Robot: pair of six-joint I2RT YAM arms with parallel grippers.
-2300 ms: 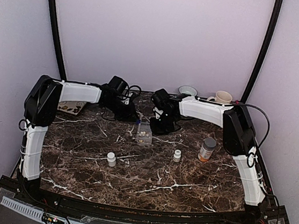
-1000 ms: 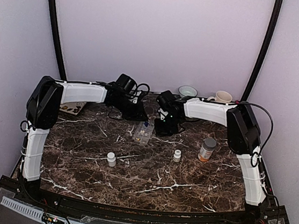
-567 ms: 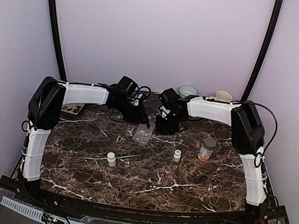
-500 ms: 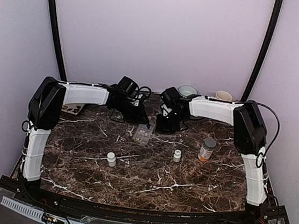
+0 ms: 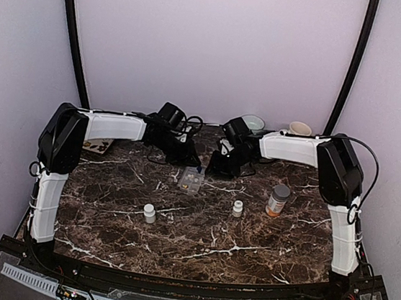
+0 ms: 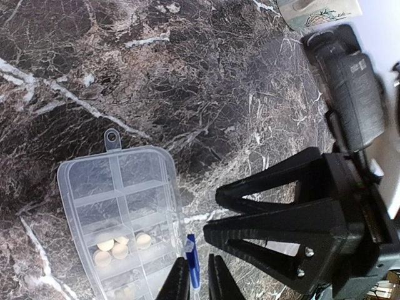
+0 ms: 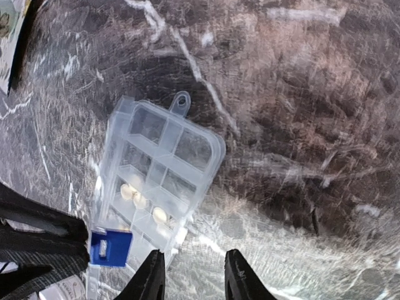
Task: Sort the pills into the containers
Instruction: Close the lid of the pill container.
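Right pincer hovers close beside the pill box; it is part-open and empty. Left pincer pinches the blue latch of the pill box, at 12 o'clock on the surface. Several pills fill middle compartments; a front one also holds some.

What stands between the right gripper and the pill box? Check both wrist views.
Nothing visible. The right gripper hangs open just short of the pill box, only marble tabletop between them. The left gripper pinches the blue latch off to one side.
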